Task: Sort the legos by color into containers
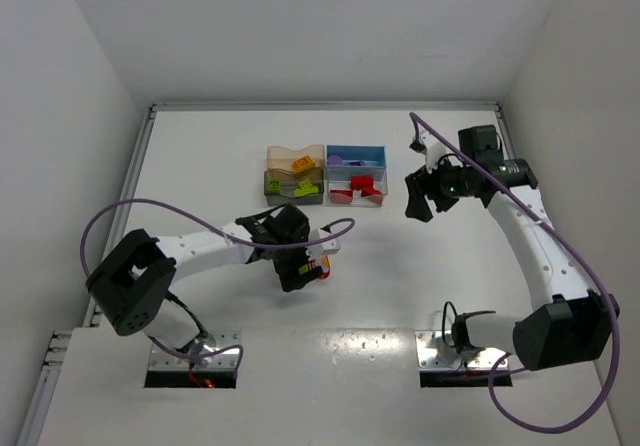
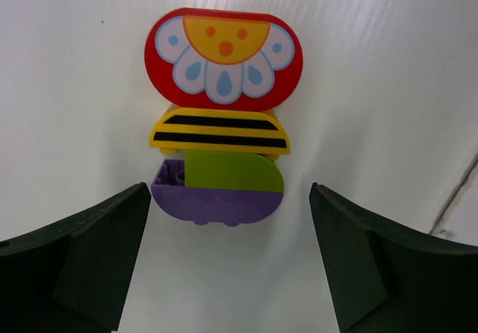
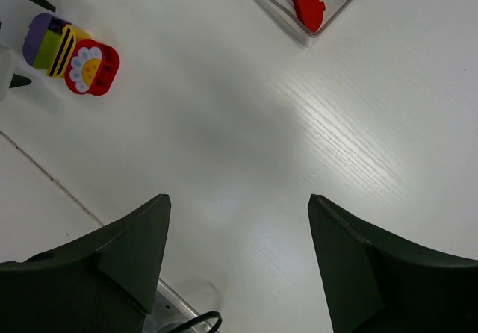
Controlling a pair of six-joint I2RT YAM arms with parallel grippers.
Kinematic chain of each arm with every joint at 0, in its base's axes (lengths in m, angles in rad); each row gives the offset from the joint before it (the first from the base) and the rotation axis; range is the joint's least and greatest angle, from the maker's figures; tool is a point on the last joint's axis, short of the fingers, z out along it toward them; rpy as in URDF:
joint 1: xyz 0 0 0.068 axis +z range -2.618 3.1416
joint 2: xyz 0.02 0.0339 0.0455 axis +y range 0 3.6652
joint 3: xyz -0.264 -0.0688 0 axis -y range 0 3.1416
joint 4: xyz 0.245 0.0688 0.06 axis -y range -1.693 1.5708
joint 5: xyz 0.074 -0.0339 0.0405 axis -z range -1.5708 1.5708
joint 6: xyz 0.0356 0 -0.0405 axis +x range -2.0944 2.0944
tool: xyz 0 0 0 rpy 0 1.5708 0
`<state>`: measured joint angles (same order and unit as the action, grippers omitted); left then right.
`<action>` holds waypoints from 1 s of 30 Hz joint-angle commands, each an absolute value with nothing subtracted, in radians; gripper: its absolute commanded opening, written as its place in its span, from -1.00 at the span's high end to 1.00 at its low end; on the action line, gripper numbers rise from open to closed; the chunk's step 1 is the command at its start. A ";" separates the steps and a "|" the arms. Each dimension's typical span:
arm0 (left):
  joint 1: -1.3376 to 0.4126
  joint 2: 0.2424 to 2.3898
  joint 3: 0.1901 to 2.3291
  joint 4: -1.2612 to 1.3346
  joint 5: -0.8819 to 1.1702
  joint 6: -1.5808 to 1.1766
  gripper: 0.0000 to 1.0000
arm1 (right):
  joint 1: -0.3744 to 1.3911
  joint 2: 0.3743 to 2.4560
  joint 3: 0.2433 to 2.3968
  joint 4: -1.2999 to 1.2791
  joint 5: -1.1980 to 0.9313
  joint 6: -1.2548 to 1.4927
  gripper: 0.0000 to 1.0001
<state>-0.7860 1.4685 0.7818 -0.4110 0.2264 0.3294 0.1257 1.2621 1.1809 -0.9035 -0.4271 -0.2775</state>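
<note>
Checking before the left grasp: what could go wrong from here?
1. The red flower piece, yellow striped piece, green piece and purple piece lie bunched, touching; the open left jaws flank the purple end and might lift or shove several colours together.
2. The bins sit packed together; a release could land in a neighbouring one.

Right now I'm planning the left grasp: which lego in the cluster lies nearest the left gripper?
The purple lego; the green one, the striped yellow and the red flower lie farther from the left gripper.

Left tool (image 2: 228, 225) spread wide, pointing down; right tool (image 3: 237, 206) likewise spread.
</note>
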 commanded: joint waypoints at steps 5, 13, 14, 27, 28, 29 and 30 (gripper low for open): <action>-0.807 1.522 0.833 -0.313 0.225 0.322 -0.86 | 0.095 1.247 1.187 -0.922 -0.468 -0.282 -0.50; -0.807 1.552 0.822 -0.281 0.225 0.288 -0.67 | 0.086 1.278 1.187 -0.913 -0.477 -0.282 -0.50; -0.807 1.552 0.813 -0.281 0.225 0.288 -0.58 | 0.086 1.278 1.187 -0.913 -0.477 -0.282 -0.50; -0.798 1.294 0.752 -0.245 0.328 0.273 0.34 | 0.074 1.374 1.078 -0.675 -0.974 0.090 -0.39; -0.798 1.281 0.752 -0.245 0.328 0.256 0.34 | 0.074 1.397 1.078 -0.675 -0.983 0.091 -0.39; -0.798 1.281 0.764 -0.245 0.328 0.244 0.34 | 0.074 1.408 1.078 -0.664 -0.983 0.100 -0.39; -0.798 1.267 0.764 -0.245 0.328 0.217 0.21 | 0.074 1.420 1.104 -0.664 -0.992 0.100 -0.39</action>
<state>-0.7933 1.2972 0.7490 -0.2760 0.2943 0.2657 0.0704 1.3991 1.0809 -0.7586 -0.8543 0.0090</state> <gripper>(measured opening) 0.382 0.698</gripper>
